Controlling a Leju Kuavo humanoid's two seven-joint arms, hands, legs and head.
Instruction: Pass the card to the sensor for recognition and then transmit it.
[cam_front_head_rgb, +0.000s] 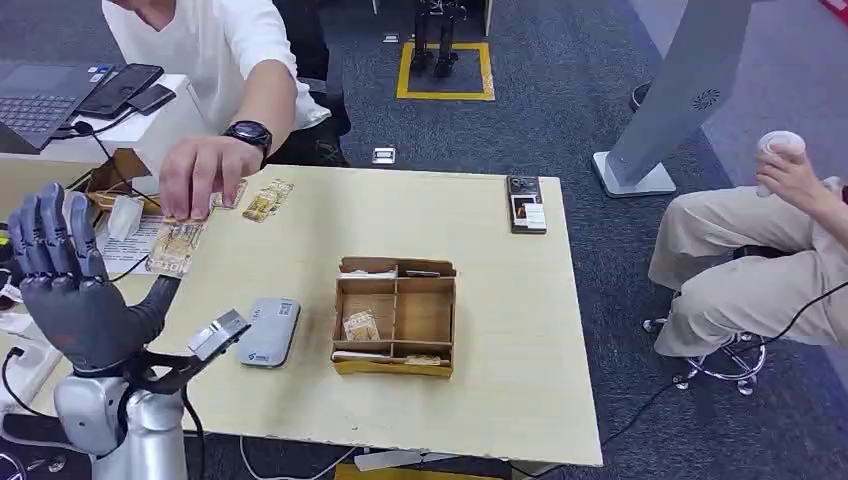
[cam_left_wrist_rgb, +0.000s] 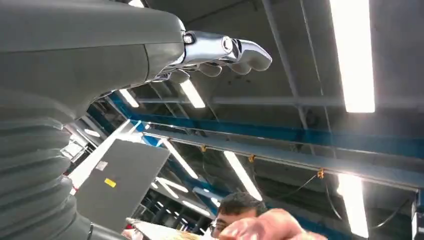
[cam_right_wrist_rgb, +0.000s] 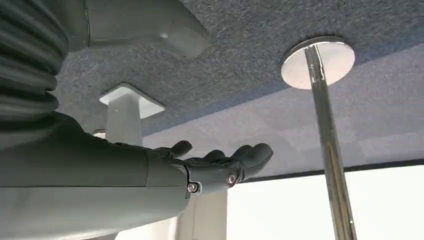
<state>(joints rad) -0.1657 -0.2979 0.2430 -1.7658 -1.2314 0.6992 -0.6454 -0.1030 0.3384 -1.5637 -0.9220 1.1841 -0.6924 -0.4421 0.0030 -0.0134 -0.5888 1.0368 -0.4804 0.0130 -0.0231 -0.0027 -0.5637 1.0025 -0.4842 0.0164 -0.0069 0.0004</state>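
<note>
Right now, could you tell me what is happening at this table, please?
A person's hand holds out a printed card at the far left of the pale wooden table. The robot's left hand is raised, fingers spread, holding nothing. The grey flat card sensor lies beside the brown compartmented cardboard box. The right hand is empty.

dark grey left hand (cam_front_head_rgb: 62, 290) with chunky fingers (cam_front_head_rgb: 50, 235), silver forearm, black cables looped at the wrist, grey ribbed cuff, tiny screws near right hand (cam_right_wrist_rgb: 215, 165)
</note>
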